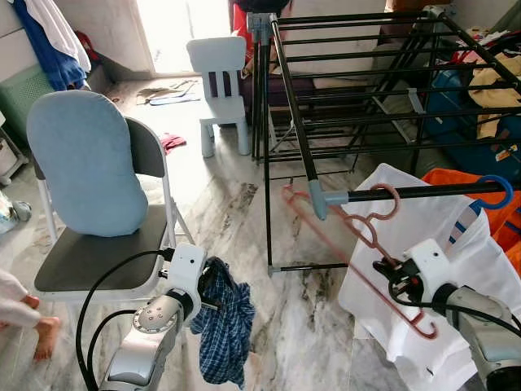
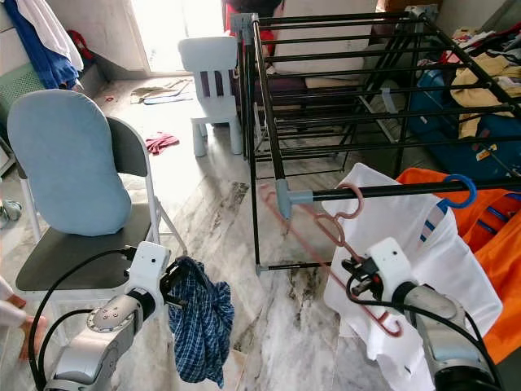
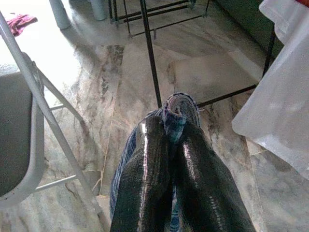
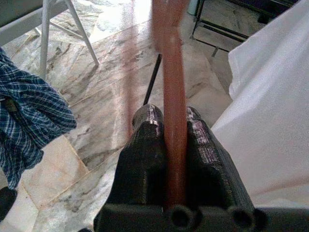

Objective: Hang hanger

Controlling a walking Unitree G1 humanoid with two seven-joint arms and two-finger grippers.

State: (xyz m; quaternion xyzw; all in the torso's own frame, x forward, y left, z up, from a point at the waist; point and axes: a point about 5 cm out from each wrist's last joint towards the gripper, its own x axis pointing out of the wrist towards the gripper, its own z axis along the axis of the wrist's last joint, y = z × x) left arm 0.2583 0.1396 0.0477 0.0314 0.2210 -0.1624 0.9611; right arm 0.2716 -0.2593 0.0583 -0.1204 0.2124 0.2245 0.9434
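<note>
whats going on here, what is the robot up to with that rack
The robot stands before a black drying rack with both arms busy. Its right tool is shut on a pink hanger, whose hook is looped over the rack's front rail, beside a white garment and a blue hanger on the same rail. Its left tool is shut on a blue plaid shirt that dangles above the marble floor, next to a grey folding chair.

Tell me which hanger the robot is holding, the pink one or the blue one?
The pink hanger. The right gripper is shut on it, hook over the black rail. The blue hanger hangs untouched farther right.
</note>
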